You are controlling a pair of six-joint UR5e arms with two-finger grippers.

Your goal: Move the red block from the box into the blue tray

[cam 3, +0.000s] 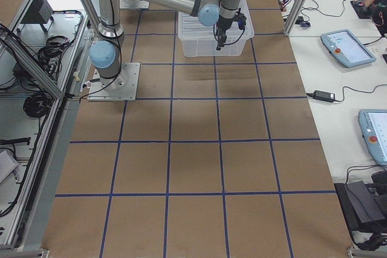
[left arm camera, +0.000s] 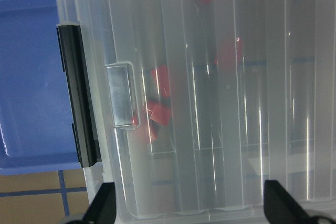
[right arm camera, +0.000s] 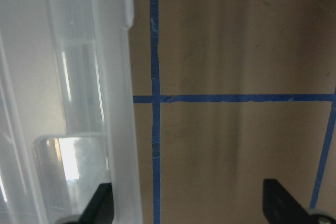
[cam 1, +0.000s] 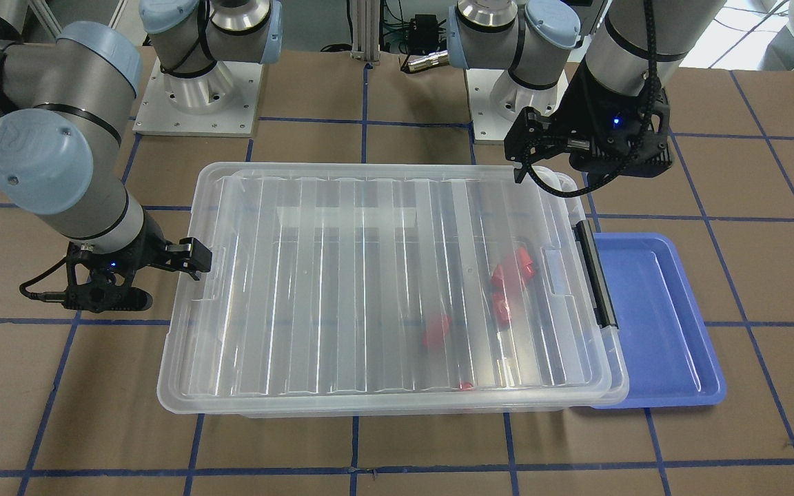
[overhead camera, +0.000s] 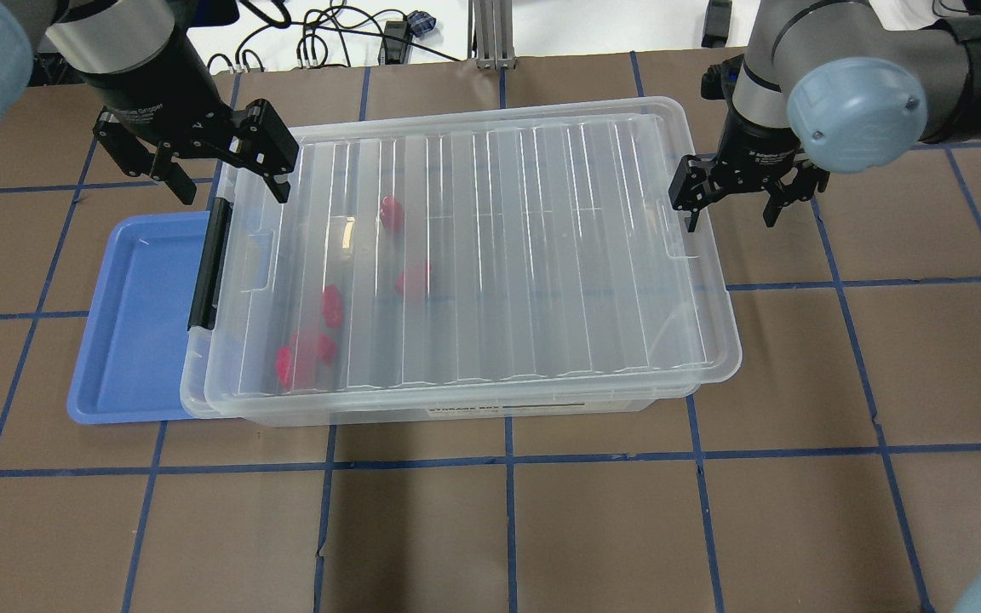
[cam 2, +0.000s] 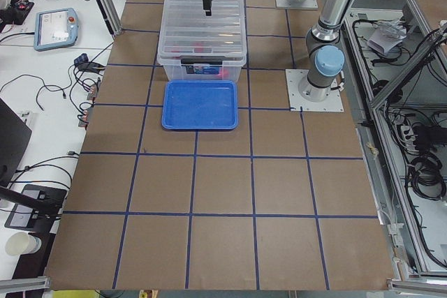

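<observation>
One clear box (overhead camera: 593, 387) sat on the brown table (overhead camera: 593, 511), its long axis running from the robot's left to its right. One ribbed lid (overhead camera: 542, 247) lay on top, slightly out of line with the box's rim. One black latch bar (overhead camera: 205, 264) closed off the end on the robot's left. One blue tray (overhead camera: 137, 323) lay just beside that latch end, its long axis crosswise to the box's.

About five small red shapes (overhead camera: 415, 278) showed inside the box, blurred by the lid, so the exact count could not be told. All sat in the half nearer the latch. The red block (overhead camera: 299, 358) closest to the tray lay near the box's corner on the robot's side, apparently touching another red piece. Which way it pointed could not be told through the lid.

Two hands were in view. The left hand (overhead camera: 231, 183) hovered over the far latch-end corner of the lid with fingers spread wide and holding nothing; the red block lay below it and towards the robot, under the lid. The right hand (overhead camera: 731, 220) hung just beside the box's opposite end, fingers also spread and holding nothing, well apart from the red block.
</observation>
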